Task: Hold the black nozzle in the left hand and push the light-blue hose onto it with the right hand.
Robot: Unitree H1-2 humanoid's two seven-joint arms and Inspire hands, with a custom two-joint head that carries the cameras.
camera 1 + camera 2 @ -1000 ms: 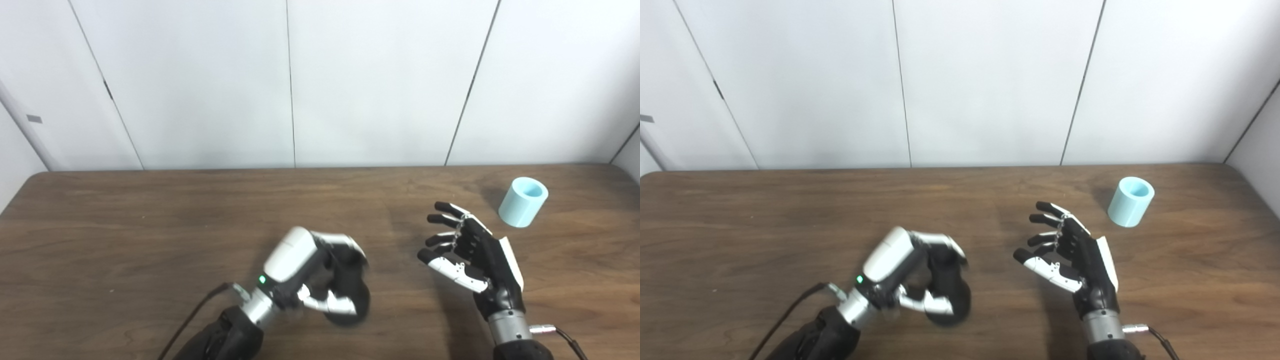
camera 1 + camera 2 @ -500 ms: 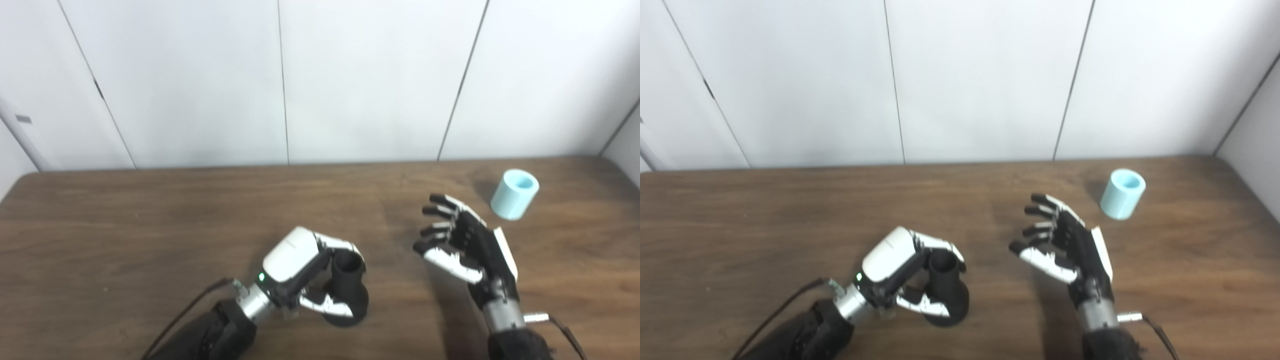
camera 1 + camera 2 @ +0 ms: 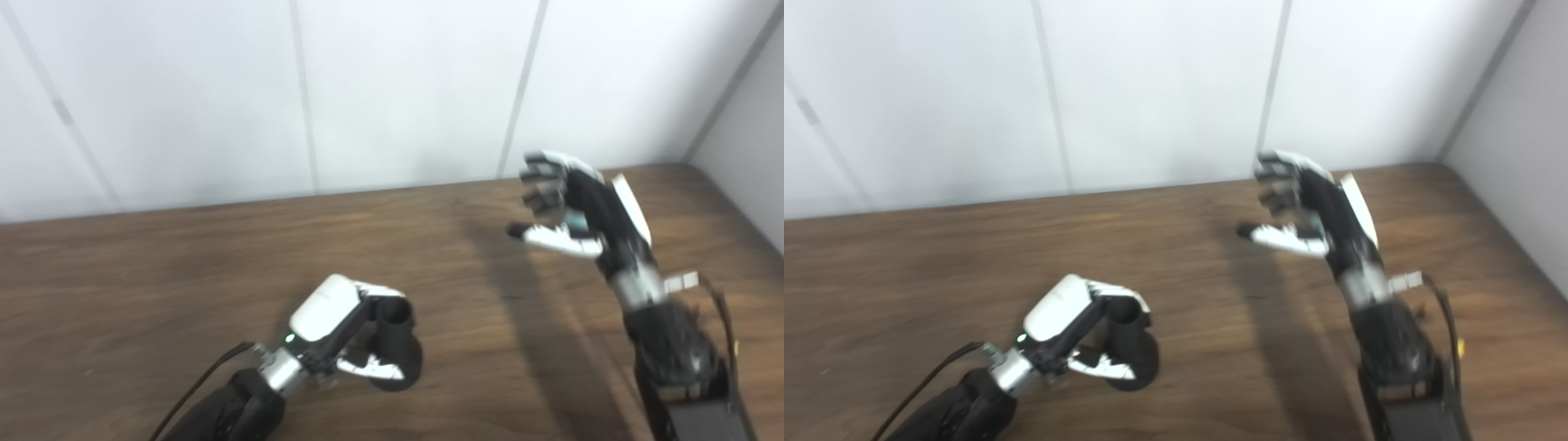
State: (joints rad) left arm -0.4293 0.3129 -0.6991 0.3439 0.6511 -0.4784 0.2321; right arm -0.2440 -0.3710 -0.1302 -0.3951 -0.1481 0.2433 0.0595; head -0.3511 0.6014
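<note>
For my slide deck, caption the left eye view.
Left hand grips the black nozzle on the table; right hand reaches out, open.

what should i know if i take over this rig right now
Left robot hand: shut on the black nozzle, which stands upright on the table.
Right robot hand: open, fingers apart, raised over the table's far right.
Light-blue hose: only a sliver shows behind that hand; not gripped, as far as the blur lets me tell.
Done: nozzle held.
Left: grasp the hose and push it onto the nozzle.
</note>
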